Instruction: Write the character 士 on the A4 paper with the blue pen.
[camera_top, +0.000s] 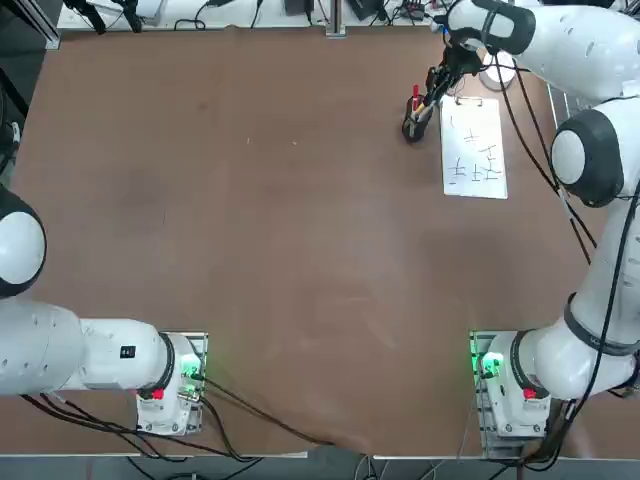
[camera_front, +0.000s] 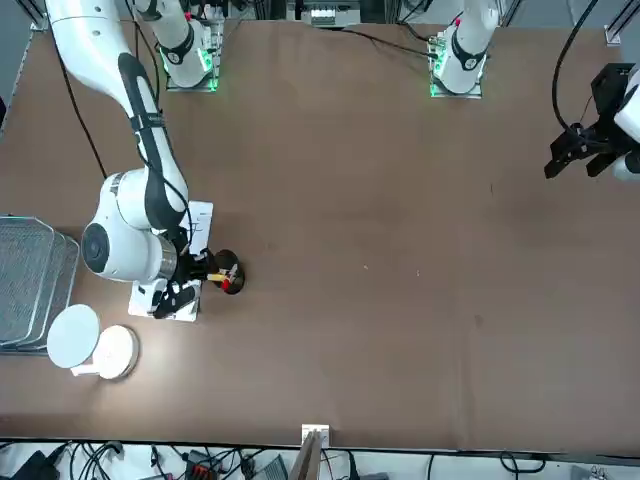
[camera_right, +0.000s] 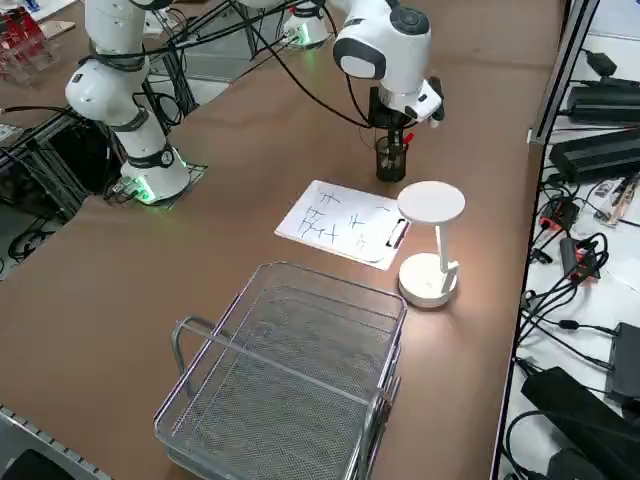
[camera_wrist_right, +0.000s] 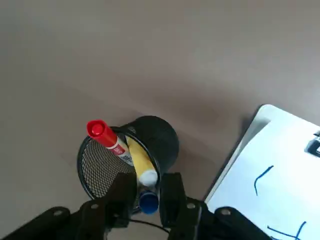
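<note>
The blue pen (camera_wrist_right: 148, 201) stands in a black mesh pen cup (camera_wrist_right: 157, 142), with its blue end showing. My right gripper (camera_wrist_right: 148, 194) is right above the cup, part open around the blue pen with one finger on each side. A red pen (camera_wrist_right: 106, 137) and a yellow pen (camera_wrist_right: 140, 161) lean in the same cup. The A4 paper (camera_top: 473, 148) lies just beside the cup (camera_top: 412, 128), clip at its far end, with several small dark characters on it. From the side, the gripper (camera_right: 392, 130) hangs directly over the cup (camera_right: 391, 160).
A white desk lamp (camera_right: 430, 250) stands at the clip end of the paper (camera_right: 340, 225). A wire basket (camera_right: 290, 370) sits beyond the lamp toward the table's right edge. Cables run along the far edge of the table.
</note>
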